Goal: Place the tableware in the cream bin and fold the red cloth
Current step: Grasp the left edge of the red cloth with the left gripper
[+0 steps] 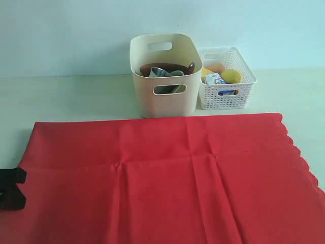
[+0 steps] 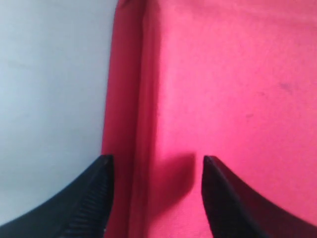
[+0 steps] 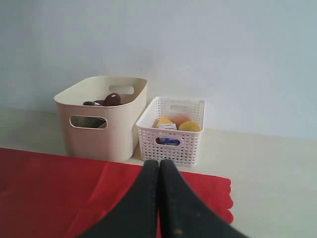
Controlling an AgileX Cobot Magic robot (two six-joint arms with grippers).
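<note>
The red cloth (image 1: 167,178) lies spread flat across the front of the table, its scalloped edge on the right. The cream bin (image 1: 165,76) stands behind it and holds tableware: a steel cup (image 1: 158,72), a brown plate (image 1: 152,66) and a dark spoon (image 1: 191,66). My left gripper (image 1: 12,188) sits at the cloth's left edge. In the left wrist view it (image 2: 157,161) is open, with the cloth's edge (image 2: 129,124) between its fingers (image 2: 94,193). My right gripper (image 3: 159,163) is shut and empty above the cloth (image 3: 49,193), facing the bin (image 3: 101,119).
A white lattice basket (image 1: 226,79) with a lemon (image 1: 231,76) and a small carton (image 1: 216,79) stands right of the cream bin, touching it. Bare table lies left of the bin and right of the cloth. A pale wall runs behind.
</note>
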